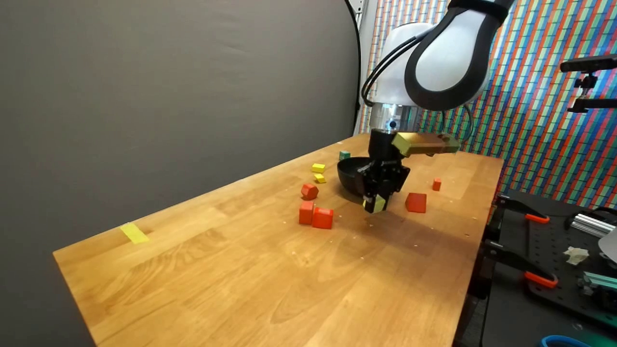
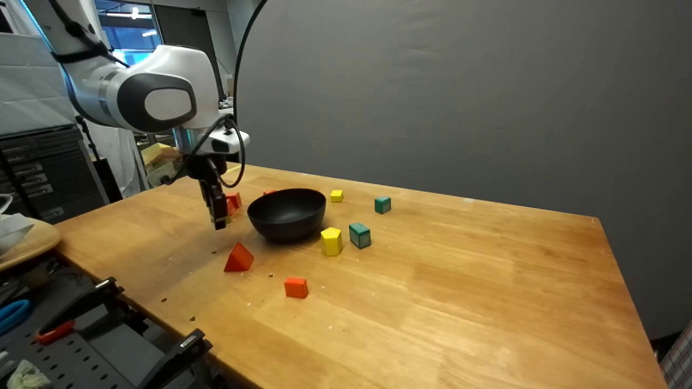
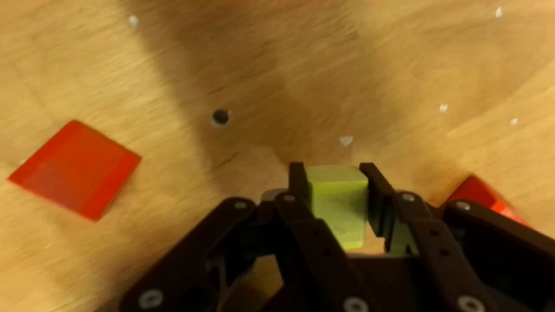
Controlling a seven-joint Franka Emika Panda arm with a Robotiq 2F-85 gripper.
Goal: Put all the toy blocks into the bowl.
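Near the left corner of the tabletop [image 1: 217,284], a flat yellow strip [image 1: 135,233] is seen in an exterior view. Further right, a faceted red block [image 1: 309,191], an upright red block [image 1: 306,212] and a squarish red block [image 1: 323,220] are grouped, the last two just beside each other. Beyond them, a yellow block [image 1: 318,167], another yellow block [image 1: 320,179] and a teal block [image 1: 344,155] are set along the left edge. The black bowl [image 2: 286,224] is shown whole in an exterior view, where the red group is partly hidden. Just right of it, a five-sided yellow block [image 2: 331,241] and a second teal block [image 2: 359,235] are seen in that view alone. In the wrist view, the claw [image 3: 332,173] is set narrow, and a yellow-green block [image 3: 340,212] is held between its fingers; in both exterior views the claw is placed near the bowl but outside it. The tabletop is not touched by this block. A red wedge [image 1: 416,203] and, farther right, a small orange block [image 1: 436,184] are seen in both exterior views, resting outside the bowl.

The left edge is backed by a grey backdrop [image 1: 168,120], and the yellow pair is set close to it. Open room is offered by the broad stretch of tabletop between the red group and the near left corner. Along the right edge, beyond the orange block, black clamps [image 1: 516,206] are seen just beside the tabletop.
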